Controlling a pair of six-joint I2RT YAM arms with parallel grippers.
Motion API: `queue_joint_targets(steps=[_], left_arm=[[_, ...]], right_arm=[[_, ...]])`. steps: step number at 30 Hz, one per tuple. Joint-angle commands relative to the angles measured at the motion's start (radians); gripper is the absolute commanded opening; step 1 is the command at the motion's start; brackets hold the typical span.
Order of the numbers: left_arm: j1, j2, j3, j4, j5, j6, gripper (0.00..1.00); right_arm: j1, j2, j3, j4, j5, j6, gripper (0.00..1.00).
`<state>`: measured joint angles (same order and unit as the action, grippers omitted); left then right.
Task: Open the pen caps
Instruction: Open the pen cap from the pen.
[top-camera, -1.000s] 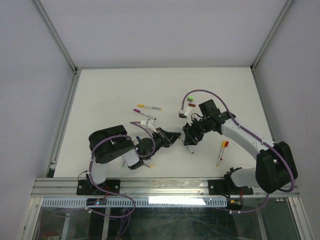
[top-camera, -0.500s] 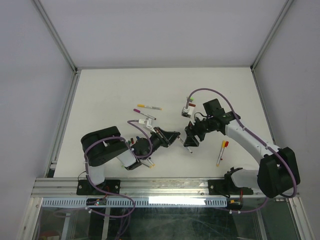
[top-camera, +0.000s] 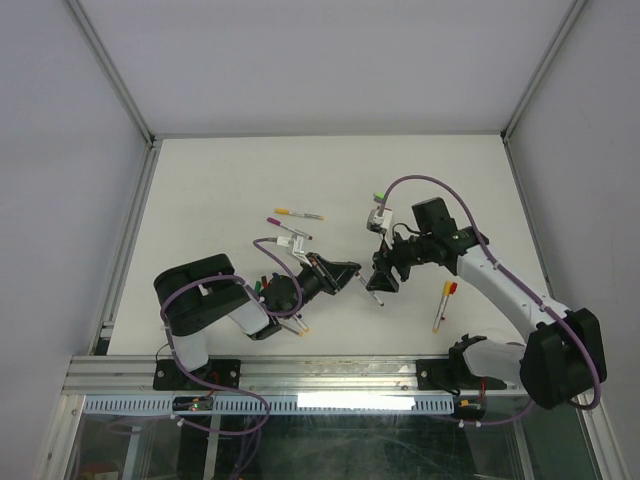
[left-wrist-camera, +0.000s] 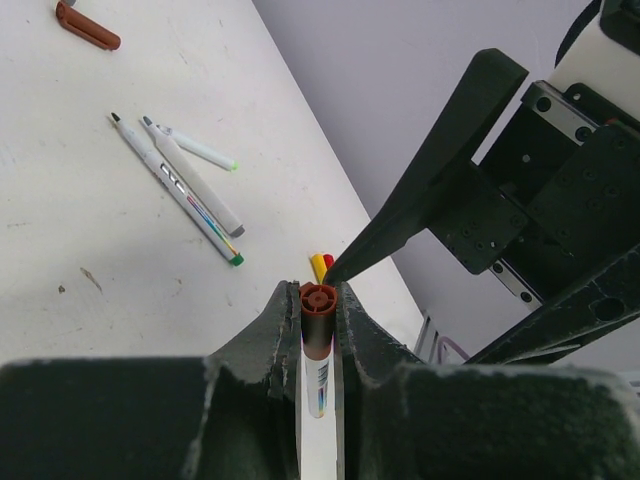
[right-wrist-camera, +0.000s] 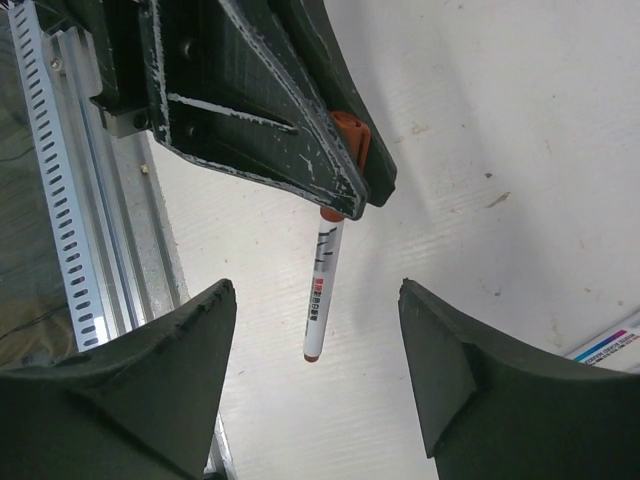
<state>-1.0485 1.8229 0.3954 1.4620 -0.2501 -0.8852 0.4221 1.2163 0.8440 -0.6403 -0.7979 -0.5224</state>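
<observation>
Item: dark red plastic pen cap (left-wrist-camera: 318, 312), stubby and round, its end face showing a ringed socket, seated on a white pen barrel (left-wrist-camera: 318, 385) with printed lettering. Location: held above the white table (top-camera: 220, 190), near its middle, in the left gripper (left-wrist-camera: 317, 296). That gripper's two black fingers are closed hard on the pen, with the tips flanking the cap and the barrel sticking out below them. You cannot tell which part bears the grip. Axis: the pen lies across the left gripper's fingers, barrel end leading, pointing away from the left arm and at the right gripper (right-wrist-camera: 315, 290). The right gripper is spread wide and holds nothing. It faces the barrel from the side, and in the left wrist view one of its fingers (left-wrist-camera: 400, 230) has its tip just beside the cap's rim, contact not discernible. Nearer free hand: the right. Your coming move likely turns on bringing its jaws around the barrel from the side and pulling in line with the barrel. Condition: cap appears fully seated, no gap seen. Also listed: a white pen with red ends (right-wrist-camera: 320, 290) lying on the table beneath the grippers, and two yellow and red capped pens (top-camera: 443, 300) lying close together to the right.
</observation>
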Motion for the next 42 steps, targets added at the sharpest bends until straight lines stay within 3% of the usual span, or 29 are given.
queue_joint_targets(steps=[1, 6, 11, 15, 17, 21, 26, 32, 42], left_arm=[[-0.01, -0.044, 0.004, 0.278, 0.035, 0.035, 0.0], [-0.009, -0.05, 0.012, 0.279, 0.041, 0.035, 0.0], [-0.009, -0.06, 0.032, 0.278, 0.048, 0.034, 0.0], [-0.009, -0.07, 0.04, 0.278, 0.028, 0.032, 0.0], [-0.008, -0.074, 0.042, 0.278, 0.019, 0.033, 0.0], [-0.008, -0.076, 0.047, 0.279, -0.002, 0.037, 0.0], [-0.001, -0.101, 0.031, 0.278, -0.046, 0.069, 0.0], [0.08, -0.202, -0.033, 0.279, -0.122, 0.109, 0.0], [0.266, -0.447, -0.149, 0.242, -0.217, 0.148, 0.0]], right_arm=[[-0.004, -0.055, -0.029, 0.089, -0.065, 0.019, 0.68], [-0.001, -0.043, -0.054, 0.129, -0.087, 0.039, 0.66], [0.016, -0.026, -0.087, 0.209, -0.005, 0.083, 0.65], [0.045, -0.019, -0.111, 0.237, -0.01, 0.083, 0.6], [0.059, -0.015, -0.115, 0.243, -0.01, 0.078, 0.52], [0.068, 0.0, -0.101, 0.225, -0.02, 0.073, 0.26], [0.069, -0.007, -0.086, 0.192, -0.024, 0.079, 0.01], [0.069, 0.079, -0.007, 0.056, -0.039, 0.038, 0.0], [0.086, 0.105, 0.002, 0.036, -0.02, 0.032, 0.0]])
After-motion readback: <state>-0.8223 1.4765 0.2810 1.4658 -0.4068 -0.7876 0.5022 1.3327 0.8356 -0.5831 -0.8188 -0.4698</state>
